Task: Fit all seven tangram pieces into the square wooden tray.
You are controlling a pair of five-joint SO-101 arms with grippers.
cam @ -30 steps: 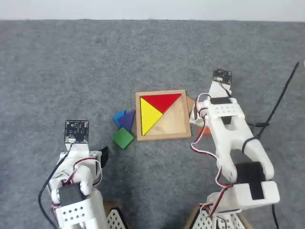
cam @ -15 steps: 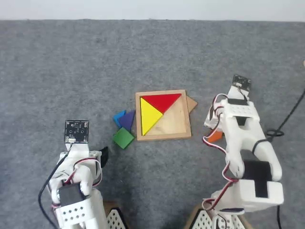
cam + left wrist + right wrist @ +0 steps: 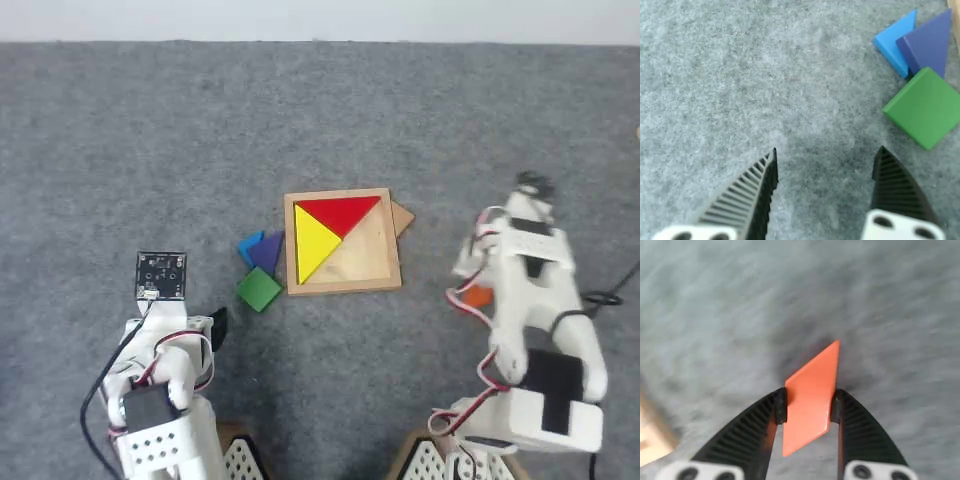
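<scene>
Right gripper, fingers closed on the orange piece across its long edges, apparently for carrying, sits well right of the tray; left gripper, fingers spread, rests left of it near the green piece.

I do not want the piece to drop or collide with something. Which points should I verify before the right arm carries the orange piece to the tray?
1. Right hand shut on the orange piece: ok.
2. Orange piece lifted off the carpet: cannot tell.
3. Free room in the wooden tray: ok, the part beside the red triangle and yellow triangle is bare.
4. Tray's right side free of loose pieces: not ok, a tan piece lies at its far right corner.
5. Left hand out of the way: ok, open over the carpet near the green square.
</scene>
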